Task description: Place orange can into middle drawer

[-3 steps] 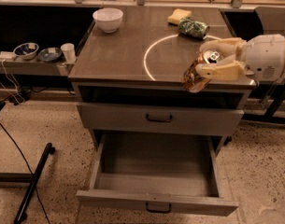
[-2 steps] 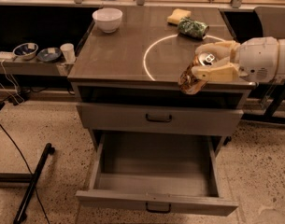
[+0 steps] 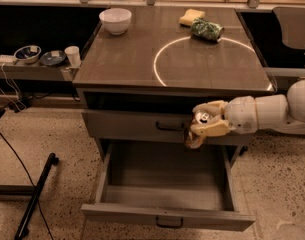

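Note:
The orange can [image 3: 196, 133], orange-brown with a silver top and pull tab, is held tilted in my gripper [image 3: 208, 120]. The gripper reaches in from the right and its cream fingers [image 3: 210, 129] are shut around the can. It hangs in front of the closed upper drawer front, above the right rear part of the open middle drawer [image 3: 164, 184]. That drawer is pulled far out and its box looks empty. A small dark handle [image 3: 169, 223] sits on its front.
On the cabinet top [image 3: 132, 59] lie a green patterned can [image 3: 207, 29], a yellow sponge [image 3: 191, 17] and a white bowl [image 3: 115, 20]. A side shelf at the left holds bowls [image 3: 28, 53] and a cup [image 3: 72, 55]. A black stand leg [image 3: 34, 194] lies on the floor.
My gripper with the orange can has moved down and left, from the cabinet top's right edge to in front of the upper drawer, above the open drawer.

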Available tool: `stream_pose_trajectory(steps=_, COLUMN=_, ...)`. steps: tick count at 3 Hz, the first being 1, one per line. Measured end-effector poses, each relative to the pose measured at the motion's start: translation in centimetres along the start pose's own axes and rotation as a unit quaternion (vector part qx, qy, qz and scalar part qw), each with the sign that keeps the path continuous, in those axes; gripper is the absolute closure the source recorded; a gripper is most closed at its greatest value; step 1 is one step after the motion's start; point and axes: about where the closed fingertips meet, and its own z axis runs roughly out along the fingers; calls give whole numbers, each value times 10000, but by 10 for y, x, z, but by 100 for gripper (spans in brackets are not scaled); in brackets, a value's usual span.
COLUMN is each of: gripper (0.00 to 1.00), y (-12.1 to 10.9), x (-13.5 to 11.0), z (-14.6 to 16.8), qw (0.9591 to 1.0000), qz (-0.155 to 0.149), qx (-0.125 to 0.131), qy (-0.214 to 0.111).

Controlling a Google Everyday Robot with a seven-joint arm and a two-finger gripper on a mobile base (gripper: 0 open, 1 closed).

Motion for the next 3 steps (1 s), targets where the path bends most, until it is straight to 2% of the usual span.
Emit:
stream_pose_trajectory(steps=1, gripper=100, y=5, x=40, z=15, qw=9995, qz=-7, qx=-236, qy=223)
stream_pose_trajectory(steps=2, gripper=100, y=6, x=45, z=17, qw=9994, qz=-9, qx=-260, qy=248)
stream_pose_trajectory(steps=3, gripper=100, y=17, x=70, z=30, qw=9989, qz=279, qx=-200, qy=326)
